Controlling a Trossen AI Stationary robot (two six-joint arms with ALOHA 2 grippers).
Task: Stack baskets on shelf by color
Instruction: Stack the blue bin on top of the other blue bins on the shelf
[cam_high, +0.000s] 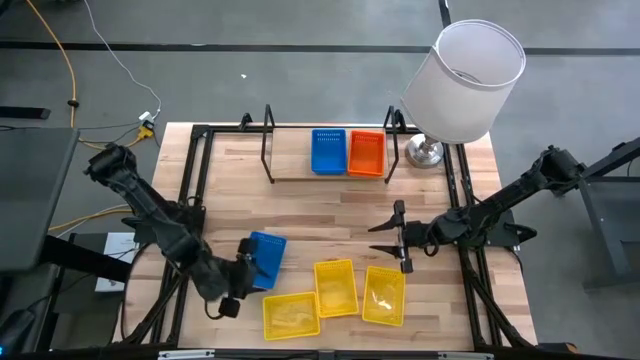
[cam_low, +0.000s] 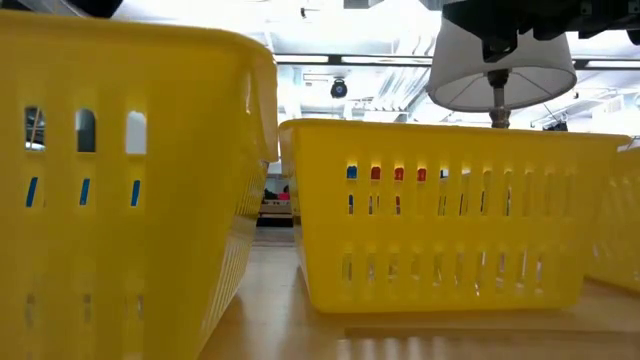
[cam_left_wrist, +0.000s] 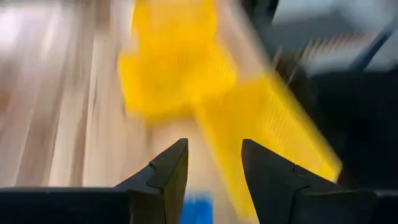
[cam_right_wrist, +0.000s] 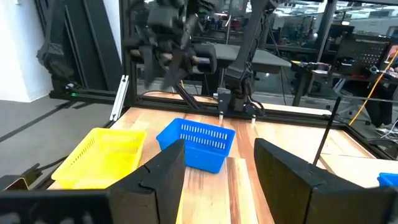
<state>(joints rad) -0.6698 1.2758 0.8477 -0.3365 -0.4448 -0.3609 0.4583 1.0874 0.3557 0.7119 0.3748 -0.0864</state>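
On the shelf (cam_high: 290, 180) at the far middle, a blue basket (cam_high: 328, 151) and a red-orange basket (cam_high: 366, 153) lie side by side. Another blue basket (cam_high: 268, 252) (cam_right_wrist: 198, 144) rests on the tabletop at the near left. Three yellow baskets (cam_high: 291, 314) (cam_high: 336, 287) (cam_high: 384, 296) lie along the near edge. My left gripper (cam_high: 247, 275) (cam_left_wrist: 214, 149) is open beside and above that blue basket, slanting down toward the yellow ones. My right gripper (cam_high: 378, 238) (cam_right_wrist: 217, 155) hovers open and level at mid-right, pointing toward the table's left, with nothing between its fingers.
A lamp with a white shade (cam_high: 470, 75) stands at the far right beside the shelf. Black frame rails (cam_high: 190, 200) run along the table's left and right sides. Bare wood (cam_high: 320, 215) lies between the shelf and the yellow baskets.
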